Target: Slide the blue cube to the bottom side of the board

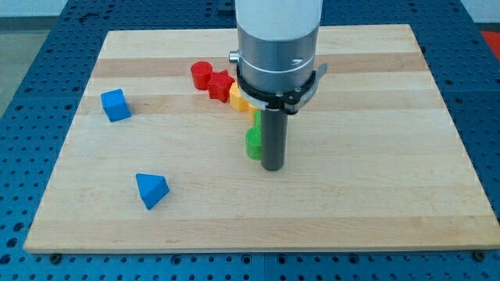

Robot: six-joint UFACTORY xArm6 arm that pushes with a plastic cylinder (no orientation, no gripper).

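Note:
The blue cube [116, 104] sits near the board's left edge, in the upper half. A blue triangular block [151, 190] lies below and to the right of it, near the view's bottom left. My tip [273, 166] rests on the board near its middle, far to the right of both blue blocks. It touches or nearly touches a green block [254, 144] on its left side.
A red cylinder [201, 74] and a red star-like block [220, 84] sit above and left of the tip. A yellow block [240, 98] and another green block [255, 119] are partly hidden behind the arm. The wooden board [391, 156] lies on a blue perforated table.

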